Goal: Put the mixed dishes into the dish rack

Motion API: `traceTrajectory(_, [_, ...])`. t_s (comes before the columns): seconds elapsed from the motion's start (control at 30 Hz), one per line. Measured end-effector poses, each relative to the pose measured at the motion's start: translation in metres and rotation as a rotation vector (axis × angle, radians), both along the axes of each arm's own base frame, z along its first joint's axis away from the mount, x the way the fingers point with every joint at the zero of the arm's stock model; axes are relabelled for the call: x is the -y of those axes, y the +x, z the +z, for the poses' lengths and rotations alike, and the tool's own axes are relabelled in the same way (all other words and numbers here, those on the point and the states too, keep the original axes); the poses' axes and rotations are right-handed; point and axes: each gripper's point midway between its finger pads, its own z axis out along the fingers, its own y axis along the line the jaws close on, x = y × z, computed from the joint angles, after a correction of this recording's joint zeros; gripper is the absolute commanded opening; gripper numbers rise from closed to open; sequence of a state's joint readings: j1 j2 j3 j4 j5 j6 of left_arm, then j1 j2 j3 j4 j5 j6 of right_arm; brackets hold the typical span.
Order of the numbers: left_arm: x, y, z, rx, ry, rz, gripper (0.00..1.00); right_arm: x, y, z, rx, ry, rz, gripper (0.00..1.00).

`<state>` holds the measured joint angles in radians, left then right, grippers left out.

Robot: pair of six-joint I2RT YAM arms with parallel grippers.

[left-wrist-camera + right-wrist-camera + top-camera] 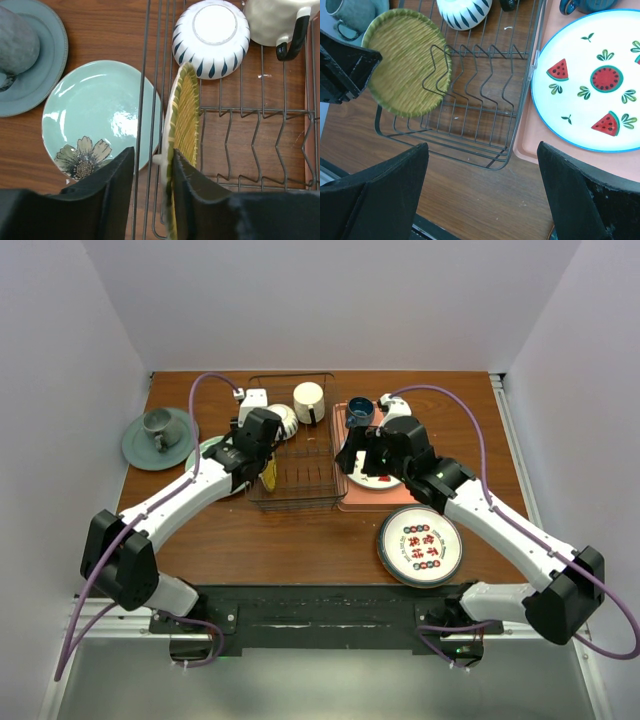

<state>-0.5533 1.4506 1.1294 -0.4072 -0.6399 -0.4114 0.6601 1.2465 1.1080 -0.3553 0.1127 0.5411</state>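
Note:
The yellow textured plate (182, 115) stands on edge in the left end of the dish rack (260, 110). My left gripper (152, 152) straddles the plate's rim and the rack's side wires. Its jaws stand apart; only the right finger touches the plate, so it is open. An upturned blue-striped white bowl (212, 37) and a cream mug (272, 20) sit at the rack's far end. The mint-green flower plate (95, 115) lies flat left of the rack. A teal-rimmed patterned plate (420, 545) lies front right. My right gripper (482, 150) hangs open over the pink tray by the rack's right side.
A pink tray (535, 145) right of the rack holds a white plate with watermelon slices (595, 80) and a dark blue cup (360, 413). A grey-green cup on its saucer (158, 435) sits far left. White walls close in the back and sides.

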Motion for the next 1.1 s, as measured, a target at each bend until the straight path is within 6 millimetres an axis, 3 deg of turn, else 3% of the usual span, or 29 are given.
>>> traceTrajectory(0.13, [0.001,-0.001,-0.002,-0.005,-0.003,0.005,0.61,0.000,0.000,-0.002,-0.004,-0.004,0.000,0.94])
traceTrajectory(0.43, [0.000,-0.004,0.003,-0.001,-0.011,0.004,0.76,0.002,-0.002,-0.005,-0.017,-0.014,-0.001,0.95])
traceTrajectory(0.57, [-0.003,-0.009,0.018,0.029,-0.032,0.002,0.85,0.004,-0.004,-0.006,-0.023,-0.017,-0.003,0.99])
traceTrajectory(0.6, [-0.003,-0.010,0.023,0.041,-0.040,0.002,0.97,0.005,-0.004,-0.005,-0.022,-0.017,-0.005,0.99])
traceTrajectory(0.87, [-0.011,-0.021,0.064,0.140,-0.122,0.020,1.00,0.011,-0.009,0.008,0.002,0.001,-0.009,0.99])
traceTrajectory(1.0, [-0.030,-0.020,0.067,0.152,-0.186,0.090,1.00,0.012,-0.011,0.012,0.009,0.006,-0.009,0.99])
traceTrajectory(1.1, [-0.070,-0.017,0.053,0.140,-0.257,0.210,1.00,0.014,-0.013,0.014,0.016,0.011,-0.010,0.99])
